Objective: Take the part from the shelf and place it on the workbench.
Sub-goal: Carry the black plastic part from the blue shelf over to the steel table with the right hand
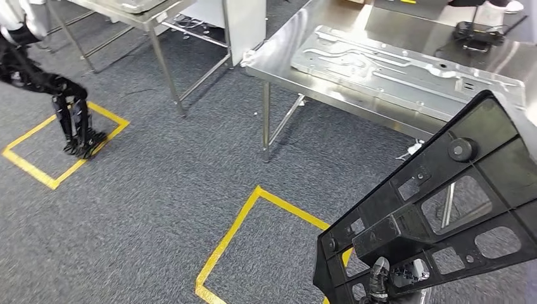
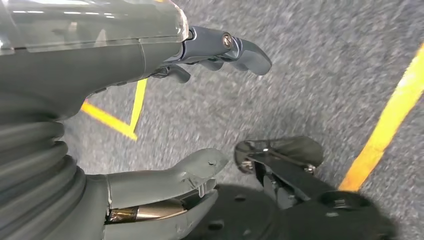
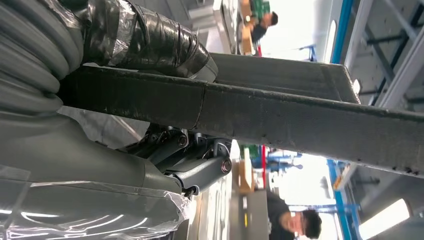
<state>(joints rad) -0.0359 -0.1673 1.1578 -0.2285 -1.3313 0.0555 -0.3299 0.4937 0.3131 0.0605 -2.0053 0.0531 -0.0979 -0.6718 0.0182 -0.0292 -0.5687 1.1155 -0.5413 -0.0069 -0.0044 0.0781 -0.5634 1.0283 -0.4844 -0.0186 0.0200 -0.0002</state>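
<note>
A large black plastic frame part (image 1: 481, 123) with several cut-outs fills the lower right of the head view, tilted up over the floor. My right hand (image 1: 380, 277) holds it from below, a finger showing through an opening. In the right wrist view my right hand (image 3: 150, 170) grips the part's edge (image 3: 300, 120), the black-taped thumb (image 3: 150, 40) on one side and the fingers on the other. The steel workbench (image 1: 354, 25) stands ahead at the upper right. My left hand (image 2: 125, 60) hangs over the carpet, fingers apart and holding nothing.
A pressed metal panel (image 1: 392, 63) and a small black fixture (image 1: 478, 35) lie on the workbench. Yellow tape (image 1: 247, 215) marks a square on the grey carpet. Another robot's legs (image 1: 73, 120) stand in a taped square at the left. A second steel table (image 1: 152, 19) stands behind. People (image 3: 295, 222) are in the background.
</note>
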